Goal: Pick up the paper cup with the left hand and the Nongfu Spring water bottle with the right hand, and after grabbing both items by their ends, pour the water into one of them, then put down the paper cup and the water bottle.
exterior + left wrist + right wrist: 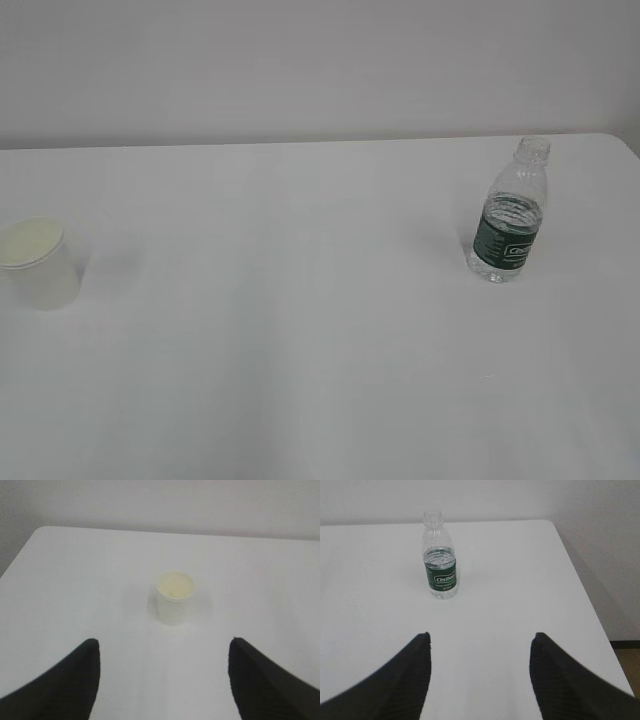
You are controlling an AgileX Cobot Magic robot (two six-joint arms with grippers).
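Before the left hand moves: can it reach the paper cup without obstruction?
Probably yes. The left hand is open, the paper cup stands upright ahead, and only bare table lies between.

A white table stands against a plain pale wall (light is soft); some brown floor shows beside it.

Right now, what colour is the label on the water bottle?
Dark green with white lettering, on the water bottle; clearest in the right wrist view.

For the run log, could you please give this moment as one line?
stage: pre-grasp | left pincer: open, empty | right pincer: open, empty | paper cup: upright on table | water bottle: upright, uncapped
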